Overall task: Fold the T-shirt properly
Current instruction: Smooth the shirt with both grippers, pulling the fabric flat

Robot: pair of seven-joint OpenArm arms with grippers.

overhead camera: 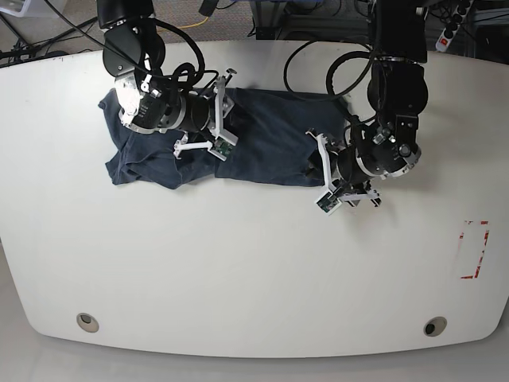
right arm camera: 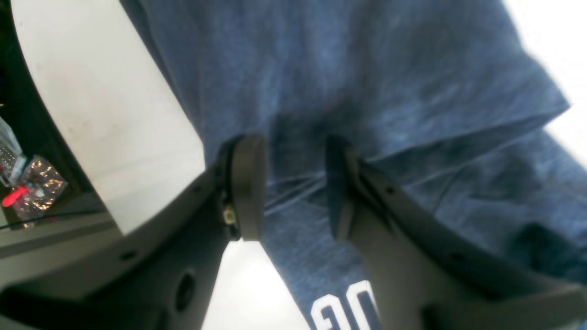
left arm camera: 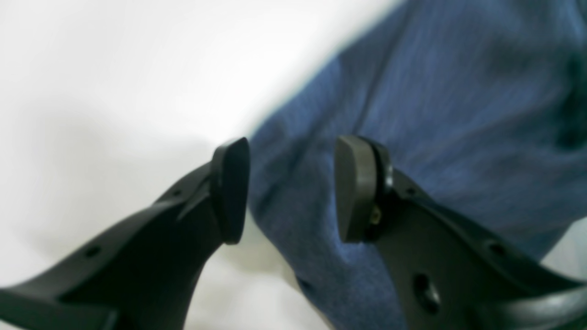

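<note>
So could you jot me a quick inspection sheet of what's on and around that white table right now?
Surface: white table, rounded corners, a round fitting near each front corner.
Job's things: dark blue T-shirt lies bunched and wrinkled along the far side; white lettering shows in the right wrist view.
Clutter: red marking at the table's edge; nothing else seen.
Grippers: left gripper open, straddling the shirt's edge; right gripper open over a fold; neither pinches cloth.
Cables: black cables loop from both arms across the far edge.
Surroundings: more wiring and a power strip behind the table.
</note>
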